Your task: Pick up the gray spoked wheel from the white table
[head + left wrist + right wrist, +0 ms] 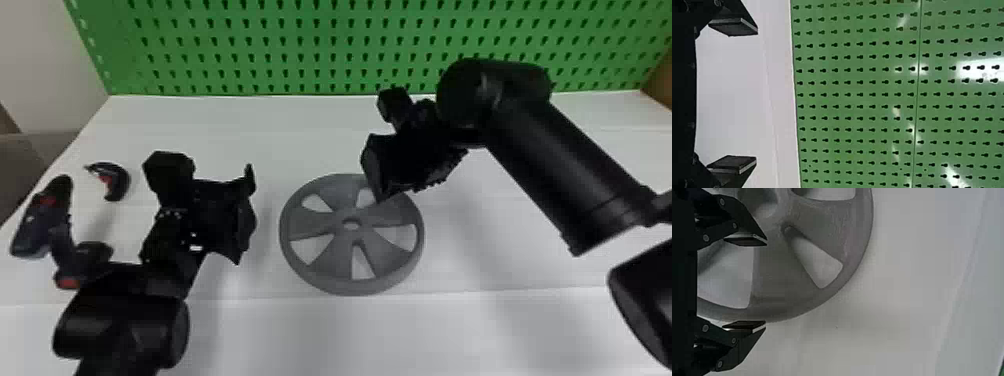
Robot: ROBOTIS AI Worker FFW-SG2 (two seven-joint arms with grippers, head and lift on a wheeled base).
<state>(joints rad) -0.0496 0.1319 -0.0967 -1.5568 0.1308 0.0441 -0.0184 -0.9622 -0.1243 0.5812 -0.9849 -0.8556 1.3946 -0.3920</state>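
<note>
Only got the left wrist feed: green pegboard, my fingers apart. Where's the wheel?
Observer: Head view has the gray spoked wheel lying flat on the white table, between the two arms.
Operator: Right gripper state?
Observer: Right wrist view shows the right gripper open, its fingers well apart.
Operator: Anything left of the left arm?
Observer: Yes, head view: a dark tool with red parts on the table.
</note>
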